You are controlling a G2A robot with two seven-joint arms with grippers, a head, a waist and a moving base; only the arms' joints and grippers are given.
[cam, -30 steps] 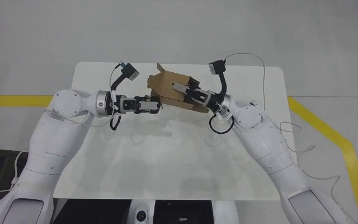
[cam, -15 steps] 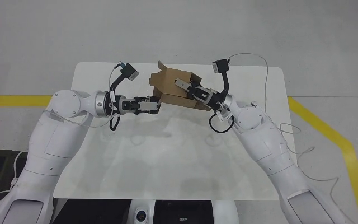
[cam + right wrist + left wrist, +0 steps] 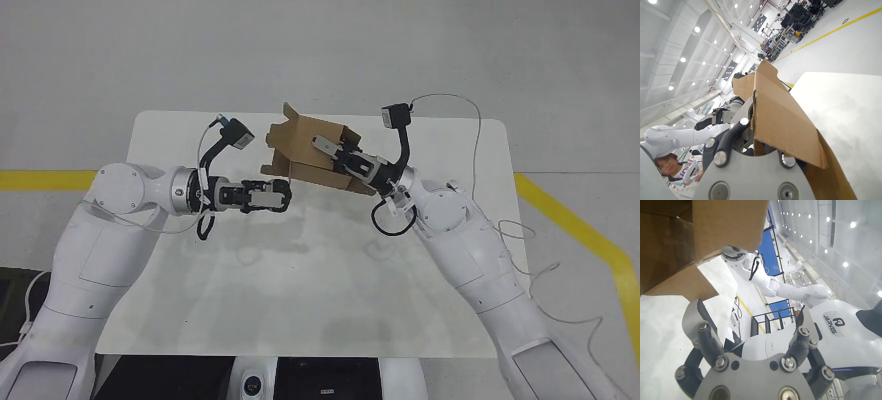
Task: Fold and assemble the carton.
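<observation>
Trouble is looming first at the left claw [image 3: 750, 306], which is sitting released, fingers spread and empty. A loose corner flap [image 3: 687, 283] of the brown corrugated cardboard carton [image 3: 305, 150] is hanging just ahead of one fingertip; whether the two are touching I cannot tell. If that claw is pushing forward off-centre, it is likely catching the flap's edge and creasing it the wrong way, or shoving the whole box sideways. The carton appears to be hanging tilted above the white rectangular table [image 3: 300, 290], directly between the two claws, half-opened with its flaps splaying outward. On its far side the right claw [image 3: 322, 150] is grasping one thin wall panel, one finger reaching inside the box. That single pinch is carrying everything, so any shove from the left is risking the panel sliding out or tearing, or the box twisting and dropping.
</observation>
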